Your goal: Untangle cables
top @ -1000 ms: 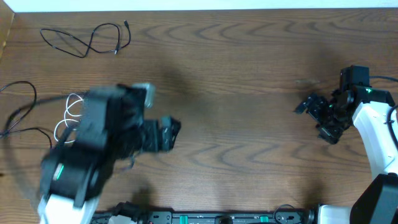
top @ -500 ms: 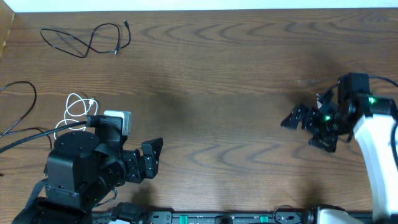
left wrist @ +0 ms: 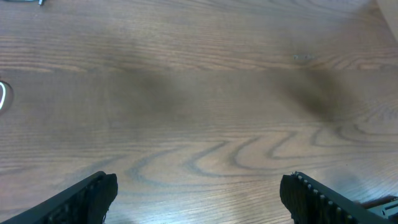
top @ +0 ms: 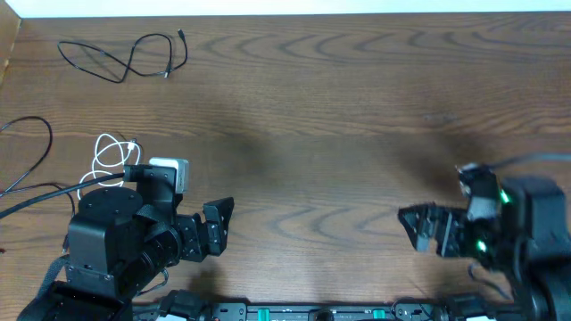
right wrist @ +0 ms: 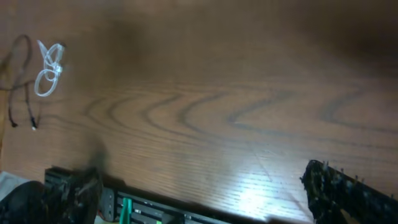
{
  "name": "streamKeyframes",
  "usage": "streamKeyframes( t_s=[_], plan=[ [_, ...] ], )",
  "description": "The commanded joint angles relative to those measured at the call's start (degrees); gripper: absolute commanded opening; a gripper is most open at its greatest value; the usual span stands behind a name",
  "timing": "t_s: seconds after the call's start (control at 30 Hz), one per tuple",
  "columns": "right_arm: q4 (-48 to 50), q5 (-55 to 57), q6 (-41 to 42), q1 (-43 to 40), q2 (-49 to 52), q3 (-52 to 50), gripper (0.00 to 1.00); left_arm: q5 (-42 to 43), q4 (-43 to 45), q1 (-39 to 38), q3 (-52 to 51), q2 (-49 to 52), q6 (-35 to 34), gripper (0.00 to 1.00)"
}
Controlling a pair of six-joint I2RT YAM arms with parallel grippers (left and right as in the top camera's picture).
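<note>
One thin black cable (top: 125, 58) lies loose at the far left of the table. The white cable (top: 107, 159) lies coiled at the left, partly hidden under my left arm. A second thin black cable (top: 43, 147) curves beside it at the left edge. The right wrist view shows the white cable (right wrist: 48, 70) and a black cable (right wrist: 17, 81) far off. My left gripper (top: 219, 227) is open and empty over bare wood (left wrist: 199, 193). My right gripper (top: 419, 225) is open and empty near the front edge (right wrist: 205, 193).
A thicker black arm cable (top: 45, 201) runs from the left edge to my left arm. A black rail with green parts (top: 312, 312) lines the table's front edge. A white wall strip (top: 294, 7) borders the back.
My right arm has moved from the right middle down toward the front edge, gripper still open. My left arm drew back toward the front left, then stayed still.
</note>
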Motion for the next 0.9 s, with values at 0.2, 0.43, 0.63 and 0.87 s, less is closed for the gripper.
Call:
streamKeyframes(
  t_s=[0.2,0.43,0.63,0.87],
  plan=[
    [-0.26,0.94,-0.04,0.61,-4.98,-0.02,0.99,-0.76,0.02,-0.17,-0.07,0.07,0.55,0.89],
    [-0.24,0.94,-0.04,0.63,-4.98,-0.02,0.99,-0.76,0.02,-0.17,-0.07,0.07,0.55,0.89],
    [-0.24,0.94,-0.04,0.63,-4.98,-0.02,0.99,-0.76,0.02,-0.17,-0.07,0.07,0.55,0.89],
    [-0.24,0.94,-0.04,0.63,-4.98,-0.02,0.99,-0.76,0.02,-0.17,-0.07,0.07,0.55,0.89]
  ],
)
